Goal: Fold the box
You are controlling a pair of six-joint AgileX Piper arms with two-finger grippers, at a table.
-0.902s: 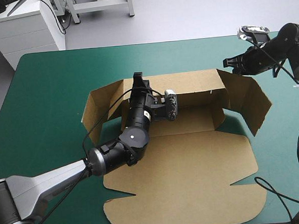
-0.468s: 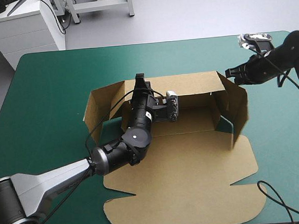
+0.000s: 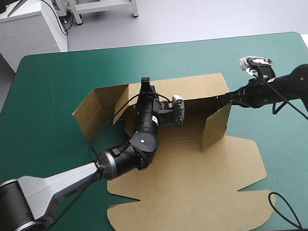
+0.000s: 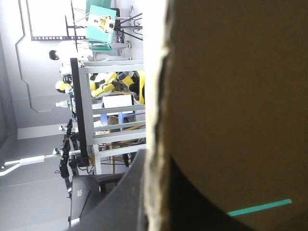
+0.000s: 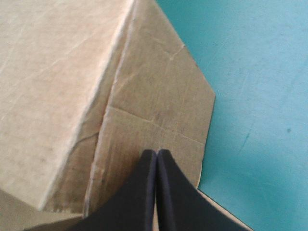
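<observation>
The left pincer pinches the raised back wall of the brown box; the right pincer, pressed together, touches its upright right-hand flap.

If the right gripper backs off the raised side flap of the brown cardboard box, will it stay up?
Probably not: the side flap hinges on one crease, untucked, so it may spring outward. It looks flat and stiff, so the right gripper should swing it whole. The brown cardboard box looks light; it might slide.
</observation>
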